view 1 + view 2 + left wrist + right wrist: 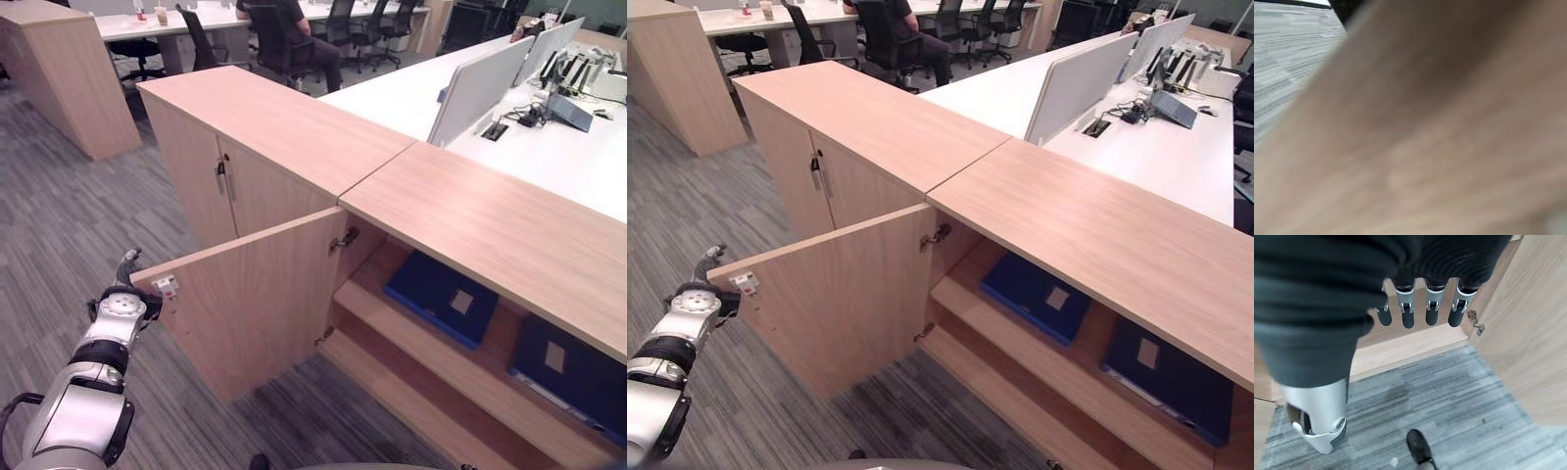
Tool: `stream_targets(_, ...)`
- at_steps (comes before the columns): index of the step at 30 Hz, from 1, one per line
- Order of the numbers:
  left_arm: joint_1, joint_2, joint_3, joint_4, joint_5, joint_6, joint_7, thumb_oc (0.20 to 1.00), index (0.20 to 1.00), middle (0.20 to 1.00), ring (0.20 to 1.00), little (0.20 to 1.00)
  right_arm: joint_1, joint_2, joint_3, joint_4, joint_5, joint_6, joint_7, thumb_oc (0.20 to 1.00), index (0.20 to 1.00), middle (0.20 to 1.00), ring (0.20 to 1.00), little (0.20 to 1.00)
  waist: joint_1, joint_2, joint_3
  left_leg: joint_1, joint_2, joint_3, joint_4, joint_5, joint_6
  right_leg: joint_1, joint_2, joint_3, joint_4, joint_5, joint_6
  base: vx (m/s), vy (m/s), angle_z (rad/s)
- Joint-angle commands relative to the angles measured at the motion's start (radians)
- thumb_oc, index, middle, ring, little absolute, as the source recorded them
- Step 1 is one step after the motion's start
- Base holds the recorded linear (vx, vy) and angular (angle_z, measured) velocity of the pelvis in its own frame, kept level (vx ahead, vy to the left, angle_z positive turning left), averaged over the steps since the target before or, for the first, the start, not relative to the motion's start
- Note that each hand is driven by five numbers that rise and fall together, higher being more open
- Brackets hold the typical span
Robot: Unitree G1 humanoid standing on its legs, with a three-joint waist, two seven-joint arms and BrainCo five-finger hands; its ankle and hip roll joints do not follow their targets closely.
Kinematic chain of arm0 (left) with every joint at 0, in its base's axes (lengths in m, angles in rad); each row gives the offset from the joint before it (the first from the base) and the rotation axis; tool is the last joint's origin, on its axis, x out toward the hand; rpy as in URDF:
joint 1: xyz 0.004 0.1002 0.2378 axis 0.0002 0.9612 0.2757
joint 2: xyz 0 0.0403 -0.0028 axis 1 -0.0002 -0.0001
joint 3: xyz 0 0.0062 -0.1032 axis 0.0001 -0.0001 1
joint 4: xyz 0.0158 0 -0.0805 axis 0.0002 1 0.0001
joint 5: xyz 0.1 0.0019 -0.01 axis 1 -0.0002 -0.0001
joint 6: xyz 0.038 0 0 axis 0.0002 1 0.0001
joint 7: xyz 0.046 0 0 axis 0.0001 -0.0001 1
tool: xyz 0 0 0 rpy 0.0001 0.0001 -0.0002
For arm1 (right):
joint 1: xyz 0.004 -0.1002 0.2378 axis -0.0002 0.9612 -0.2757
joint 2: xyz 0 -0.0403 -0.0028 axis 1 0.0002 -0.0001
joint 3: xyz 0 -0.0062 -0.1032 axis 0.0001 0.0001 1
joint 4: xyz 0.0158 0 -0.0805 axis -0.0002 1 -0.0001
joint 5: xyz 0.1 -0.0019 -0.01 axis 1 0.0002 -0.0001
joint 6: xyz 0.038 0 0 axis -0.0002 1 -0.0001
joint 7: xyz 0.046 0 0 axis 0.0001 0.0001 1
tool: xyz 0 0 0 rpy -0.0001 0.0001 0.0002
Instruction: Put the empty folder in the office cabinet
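While cabinet door [257, 299] stands open, two blue folders [443, 297] [573, 372] on shelf; left robot hand [125, 292] unreadable, right robot hand [1415, 308] relaxed.

We see a cabinet [284, 127] of pale wood-grain laminate, matt and smooth, and its open door [255, 294] has the same finish, with a small metal hinge [343, 240] at the inner edge. On the wooden shelf [411, 333] lie dark blue folders [441, 297] with a dull, card-like cover and a pale paper label. The floor [59, 215] is grey striped carpet, rough and matt. The white tabletop [411, 93] behind looks smooth. The right hand [1415, 308] has bright metal fingers with dark matt tips and a ribbed dark cover.
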Motion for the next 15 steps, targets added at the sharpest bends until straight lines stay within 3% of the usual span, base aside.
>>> stream_targets(1,-0.020,-0.177,-0.085,-0.152,0.058,-0.093,-0.062,1.000,1.000,1.000,1.000,1.000,-0.064,0.003,0.038,-0.003,0.013,-0.007,-0.015,1.000,1.000,1.000,1.000,1.000,-0.051,-0.027,0.014,0.066,-0.030,0.057,0.002,-0.146,0.007,-0.097,-0.012,0.009,-0.011,0.035,0.043,-0.02,0.008,0.10)
stream_targets(2,-0.018,-0.177,-0.084,-0.152,0.058,-0.093,-0.062,1.000,1.000,1.000,1.000,1.000,-0.063,0.003,0.039,-0.002,0.013,-0.006,-0.015,1.000,1.000,1.000,1.000,1.000,-0.050,-0.022,0.012,0.076,-0.022,0.050,0.002,-0.164,0.000,-0.088,-0.004,0.019,-0.011,0.022,0.050,-0.01,0.004,0.13)
stream_targets(6,0.128,-0.254,-0.183,-0.361,0.017,-0.125,-0.160,1.000,1.000,1.000,1.000,1.000,-0.070,0.008,0.039,-0.005,-0.009,-0.007,-0.015,1.000,1.000,1.000,1.000,1.000,-0.048,-0.025,0.016,0.067,-0.032,0.058,0.002,-0.149,0.012,-0.098,-0.014,0.012,-0.011,0.037,0.043,-0.03,0.006,0.08)
stream_targets(9,0.199,-0.257,-0.242,-0.494,-0.012,-0.137,-0.214,1.000,1.000,1.000,1.000,1.000,-0.071,0.010,0.040,-0.004,-0.022,-0.010,-0.014,1.000,1.000,1.000,1.000,1.000,-0.045,-0.022,0.017,0.068,-0.033,0.058,0.002,-0.152,0.015,-0.097,-0.014,0.017,-0.011,0.037,0.043,0.00,0.000,0.00)
stream_targets(15,0.330,-0.251,-0.380,-0.816,-0.274,-0.130,-0.384,1.000,1.000,1.000,1.000,1.000,-0.054,0.027,0.064,-0.014,-0.054,-0.029,-0.004,1.000,1.000,1.000,1.000,1.000,-0.046,-0.013,0.022,0.071,-0.036,0.057,0.002,-0.156,0.021,-0.094,-0.013,0.029,-0.011,0.036,0.041,0.00,-0.002,-0.05)
